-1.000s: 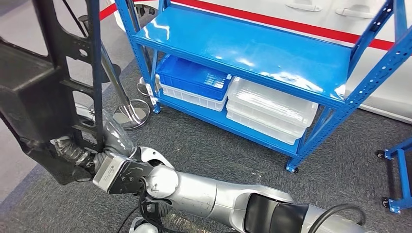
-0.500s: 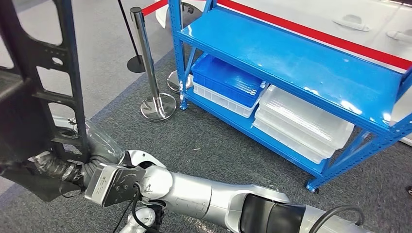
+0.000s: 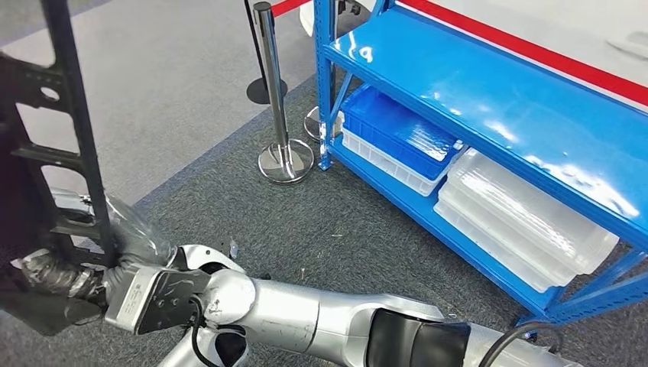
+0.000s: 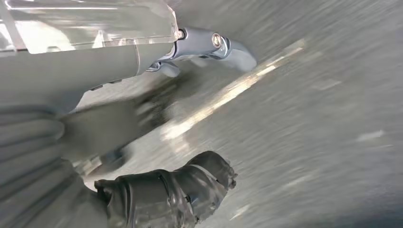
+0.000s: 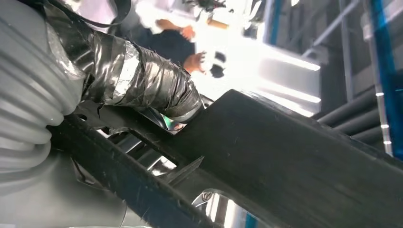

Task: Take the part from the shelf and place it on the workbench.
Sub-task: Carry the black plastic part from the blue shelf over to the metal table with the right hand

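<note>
The right hand (image 3: 57, 275), its fingers wrapped in silver tape, grips the lower edge of a large black plastic frame part (image 3: 46, 153), which stands upright above the hand at the far left of the head view, clear of the blue shelf (image 3: 489, 92) and well apart from it over the grey carpet (image 3: 321, 222). The left hand (image 4: 166, 190) hangs over blurred floor holding nothing, thumb and dark fingers apart. A chrome stanchion post (image 3: 279, 107) stands just beside the shelf's corner, and blue (image 3: 397, 130) and clear bins (image 3: 527, 222) sit on its lower level.
</note>
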Tool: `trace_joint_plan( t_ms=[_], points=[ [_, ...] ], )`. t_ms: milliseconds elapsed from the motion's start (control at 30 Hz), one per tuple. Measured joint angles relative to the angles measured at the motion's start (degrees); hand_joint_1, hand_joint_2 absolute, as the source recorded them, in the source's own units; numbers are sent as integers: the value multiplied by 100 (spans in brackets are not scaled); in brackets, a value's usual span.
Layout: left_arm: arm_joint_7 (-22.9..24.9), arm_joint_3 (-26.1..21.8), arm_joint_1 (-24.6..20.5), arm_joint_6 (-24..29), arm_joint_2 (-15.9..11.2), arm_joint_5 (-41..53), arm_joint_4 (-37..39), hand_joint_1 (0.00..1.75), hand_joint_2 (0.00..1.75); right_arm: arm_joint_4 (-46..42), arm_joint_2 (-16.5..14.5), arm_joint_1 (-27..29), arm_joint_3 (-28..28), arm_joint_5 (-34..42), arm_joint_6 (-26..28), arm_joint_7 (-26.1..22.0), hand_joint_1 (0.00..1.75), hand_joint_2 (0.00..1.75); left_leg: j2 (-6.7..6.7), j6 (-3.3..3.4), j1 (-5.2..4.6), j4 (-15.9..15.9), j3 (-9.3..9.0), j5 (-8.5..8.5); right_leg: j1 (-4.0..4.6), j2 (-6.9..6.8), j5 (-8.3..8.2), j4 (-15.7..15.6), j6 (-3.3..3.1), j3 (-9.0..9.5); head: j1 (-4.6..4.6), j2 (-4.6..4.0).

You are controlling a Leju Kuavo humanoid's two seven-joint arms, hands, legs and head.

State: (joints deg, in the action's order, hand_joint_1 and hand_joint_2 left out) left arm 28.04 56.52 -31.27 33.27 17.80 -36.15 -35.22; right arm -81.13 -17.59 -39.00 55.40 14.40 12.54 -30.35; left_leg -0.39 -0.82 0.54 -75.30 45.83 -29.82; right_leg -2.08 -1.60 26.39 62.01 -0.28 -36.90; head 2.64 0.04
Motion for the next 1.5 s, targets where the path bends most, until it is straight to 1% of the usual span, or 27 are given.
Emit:
trace_joint_plan(
  t_ms=[67,133,200,300,333,400,467,500,533,567,600,667,733,800,833,900,967,1033,1067,1133,1200,1233,1267,1333,1400,1467,1500],
  points=[
    [-1359,-131,309,-955,-448,235,306,0,175,-124,332,185,-101,-141,200,67,175,175,35,35,-4,470,-223,359,10,-107,30,-33,-5,79,2,0],
    [-2449,-332,534,-1852,-947,302,662,0,175,-286,696,410,-303,-230,255,127,175,175,239,92,-61,1207,-605,652,39,-169,49,-80,-1,163,-1,-2],
    [-2675,-467,620,-1932,-1291,319,934,0,175,-425,935,547,-477,-291,290,222,175,175,421,174,-148,1559,-780,673,68,-217,44,-127,30,184,-12,-1],
    [-2582,-541,724,-1606,-1469,471,1142,0,175,-661,1143,659,-557,-461,472,384,175,175,270,249,-155,1685,-829,665,85,-375,76,-196,133,246,-14,0],
    [-2682,-552,851,-1555,-1471,586,1169,0,175,-746,1214,709,-568,-589,607,441,175,175,197,259,-129,1736,-876,675,88,-336,123,-173,160,270,-11,-1],
    [-3218,-555,1314,-1477,-1481,808,1203,0,175,-973,1415,831,-634,-859,924,571,175,175,99,313,-85,1800,-992,663,82,-80,368,248,176,118,-2,-1],
    [-3803,-544,1822,-1452,-1495,861,1274,0,175,-1230,1653,966,-734,-985,1086,696,175,175,19,372,-98,1797,-1058,614,100,105,668,1005,166,-271,2,-2],
    [-3963,-541,2032,-1470,-1504,848,1322,0,175,-1341,1763,1040,-778,-1005,1093,755,175,175,-39,382,-105,1787,-1071,593,107,125,714,1276,166,-456,0,-2],
    [-4024,-540,2199,-1494,-1515,836,1367,0,175,-1440,1859,1118,-815,-1026,1089,805,175,175,-114,386,-111,1770,-1076,573,114,135,649,1355,163,-561,0,-2],
    [-4039,-539,2313,-1520,-1525,829,1404,0,175,-1538,1950,1187,-850,-1045,1083,846,175,175,-209,384,-113,1745,-1075,552,117,151,473,1205,154,-557,0,-2],
    [-4030,-539,2360,-1545,-1531,830,1429,0,175,-1627,2014,1233,-877,-1061,1076,872,175,175,-311,375,-113,1712,-1072,530,114,188,238,875,141,-450,1,-2],
    [-3998,-535,2368,-1579,-1535,831,1473,0,175,-1771,2105,1262,-913,-1083,1067,889,175,175,-495,335,-104,1622,-1047,469,97,415,-77,177,116,-162,0,-2],
    [-3964,-520,2381,-1600,-1549,830,1511,0,175,-1871,2158,1273,-932,-1116,1067,892,175,175,-622,284,-95,1551,-993,428,85,572,-114,-69,101,-41,-5,-2],
    [-3938,-495,2404,-1605,-1572,829,1550,0,175,-1956,2206,1298,-948,-1144,1068,897,175,175,-722,244,-80,1536,-947,423,82,488,-120,-82,62,-21,-7,-2],
    [-3925,-485,2415,-1605,-1586,828,1568,0,175,-1993,2228,1308,-955,-1151,1068,904,175,175,-714,222,-78,1515,-934,410,79,427,-121,-96,32,-6,-6,-2],
    [-3907,-477,2424,-1609,-1600,828,1592,0,175,-2055,2252,1318,-959,-1157,1070,923,175,175,-496,151,-85,1264,-810,266,47,294,-117,-130,-25,36,-33,-2],
    [-3900,-474,2421,-1615,-1596,829,1598,0,175,-2102,2270,1326,-960,-1161,1071,936,175,175,-163,69,-59,633,-498,-22,53,160,-95,-139,-56,71,-62,-2],
    [-3897,-474,2422,-1617,-1596,824,1603,0,175,-2124,2292,1344,-961,-1162,1065,944,175,175,-21,30,-23,83,-201,-185,65,14,-70,-135,-64,90,-61,-2],
    [-3899,-474,2425,-1612,-1596,812,1606,0,175,-2129,2300,1355,-961,-1162,1057,949,175,175,1,31,-17,60,-178,-133,72,-58,-58,-134,-63,99,-62,-2],
    [-3917,-474,2429,-1595,-1600,763,1610,0,175,-2142,2309,1368,-961,-1157,1020,953,175,175,79,86,-30,643,-480,216,92,-195,-36,-138,-62,130,-62,-2],
    [-3950,-474,2429,-1575,-1618,700,1611,0,175,-2156,2311,1369,-961,-1148,968,936,175,175,339,189,-103,1395,-877,457,116,-320,-21,-172,-47,183,-61,-2],
    [-3966,-474,2429,-1570,-1627,671,1612,0,175,-2161,2312,1370,-961,-1142,951,918,175,175,441,235,-145,1601,-979,489,118,-381,-18,-195,-27,207,-61,-2],
    [-3979,-474,2434,-1566,-1634,655,1613,0,175,-2162,2312,1375,-961,-1138,936,900,175,175,474,268,-175,1677,-1000,469,117,-445,-17,-222,0,230,-60,-2],
    [-3991,-474,2461,-1565,-1636,639,1617,0,175,-2164,2312,1389,-961,-1130,918,876,175,175,337,319,-190,1752,-1041,504,126,-557,-12,-272,65,277,-61,-2],
    [-3993,-474,2505,-1568,-1640,639,1625,0,175,-2172,2316,1405,-961,-1129,900,865,175,175,196,355,-144,1902,-1154,586,130,-370,89,-164,119,268,-55,-2],
    [-3988,-474,2523,-1578,-1646,640,1636,0,175,-2183,2321,1420,-961,-1129,887,855,175,175,70,383,-90,1995,-1216,647,117,-2,407,425,138,13,-46,-2],
    [-3982,-474,2520,-1585,-1649,640,1640,0,175,-2187,2324,1432,-961,-1129,880,852,175,175,2,400,-81,1994,-1215,650,115,103,589,830,140,-186,-46,-2]
  ],
)
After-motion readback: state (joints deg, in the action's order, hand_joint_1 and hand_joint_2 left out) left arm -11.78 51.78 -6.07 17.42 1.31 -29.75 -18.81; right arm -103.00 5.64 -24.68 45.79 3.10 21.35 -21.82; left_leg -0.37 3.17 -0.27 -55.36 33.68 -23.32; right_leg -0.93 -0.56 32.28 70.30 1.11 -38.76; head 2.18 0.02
